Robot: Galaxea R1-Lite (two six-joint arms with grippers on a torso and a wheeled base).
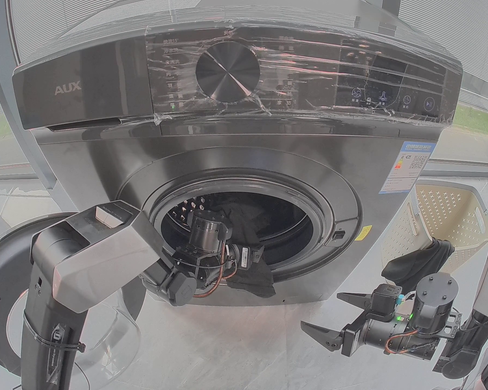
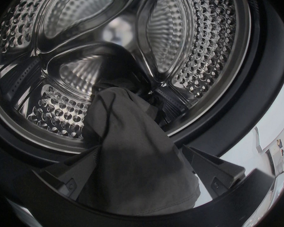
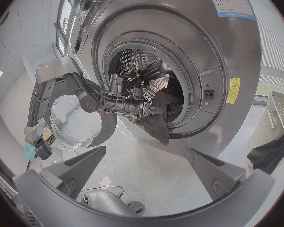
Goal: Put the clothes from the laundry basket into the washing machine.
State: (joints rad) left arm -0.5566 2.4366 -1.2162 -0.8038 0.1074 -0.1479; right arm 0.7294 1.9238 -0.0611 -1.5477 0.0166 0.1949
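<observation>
Since the dark grey soft-cloth garment (image 2: pixel 139 167) is lying across the door lip of the brushed grey-steel front-loading washing machine (image 1: pixel 287 153), the left gripper (image 1: pixel 252 258) is sitting right at the round opening. Its fingers (image 2: pixel 211 171) are spreading wide on either side of the cloth, not pinching it.

Judgement: part of the piece is hanging outside over the black rubber seal (image 2: pixel 268 79), so it is needing a push deeper into the shiny perforated steel drum (image 2: pixel 167 41).

The right gripper (image 1: pixel 321 311) is hovering low above the pale floor (image 1: pixel 244 348), jaws wide and holding nothing. It is near the cream perforated plastic laundry basket (image 1: pixel 461 218), probably staged for the next pick. A second dark, limp garment (image 1: pixel 417 261) is draping over the basket's front rim. The round glass door (image 3: pixel 72 123) is standing swung open on the robot's left.
</observation>
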